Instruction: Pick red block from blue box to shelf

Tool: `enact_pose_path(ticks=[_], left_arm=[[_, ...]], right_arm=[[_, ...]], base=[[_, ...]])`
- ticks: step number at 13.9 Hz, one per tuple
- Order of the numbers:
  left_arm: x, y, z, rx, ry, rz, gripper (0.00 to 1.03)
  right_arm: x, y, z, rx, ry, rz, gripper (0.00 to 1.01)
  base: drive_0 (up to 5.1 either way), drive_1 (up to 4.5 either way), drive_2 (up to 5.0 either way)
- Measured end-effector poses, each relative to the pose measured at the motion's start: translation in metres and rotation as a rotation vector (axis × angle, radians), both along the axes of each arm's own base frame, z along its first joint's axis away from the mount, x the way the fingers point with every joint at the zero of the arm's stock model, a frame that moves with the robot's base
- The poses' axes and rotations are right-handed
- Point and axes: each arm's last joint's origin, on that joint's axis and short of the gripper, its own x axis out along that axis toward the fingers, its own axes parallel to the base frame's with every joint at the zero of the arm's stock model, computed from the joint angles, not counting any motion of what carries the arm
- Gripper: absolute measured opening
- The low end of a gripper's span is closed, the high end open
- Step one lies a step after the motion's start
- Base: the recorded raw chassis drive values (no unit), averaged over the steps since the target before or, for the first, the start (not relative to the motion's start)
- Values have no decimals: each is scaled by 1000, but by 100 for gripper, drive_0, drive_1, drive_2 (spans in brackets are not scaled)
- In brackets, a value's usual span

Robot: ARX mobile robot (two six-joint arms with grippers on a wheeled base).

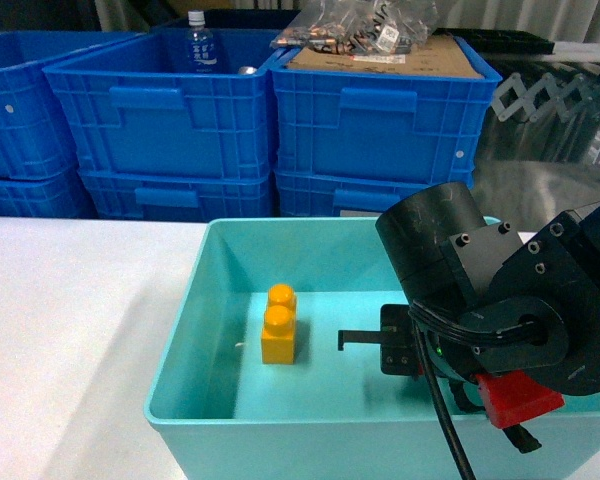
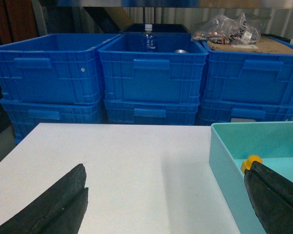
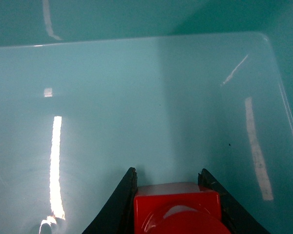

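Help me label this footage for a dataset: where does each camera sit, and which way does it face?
Head: on the robot, slanting down at the blue box, the crates behind; the right arm shows.
Left wrist: low over the table, facing the crates; left gripper fingers frame it.
Right wrist: inside the box, facing its floor; right gripper straddles the red block.
Shared: the orange-yellow brick shows in head and left wrist views.
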Motion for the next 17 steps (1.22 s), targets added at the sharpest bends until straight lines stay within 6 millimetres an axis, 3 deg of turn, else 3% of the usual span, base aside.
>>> enact_pose_path(ticks=[4,6,9,13,17], left_arm=[[0,0,0,0,0,0,98],[0,0,0,0,0,0,98],[0,0,0,0,0,0,98],[0,0,0,0,0,0,98],[0,0,0,0,0,0,98]], right_arm=[[-6,-10,-2,2,-25,-4,29],[-12,-15,7,-2,-61,18,29],[-11,-17,43,19,-157,59,29],[-16,-20,71,48,-181,105,29],[-60,-49,146,130,-383,206,29]], base=[[0,0,0],[0,0,0],[0,0,0],[0,0,0],[0,0,0]])
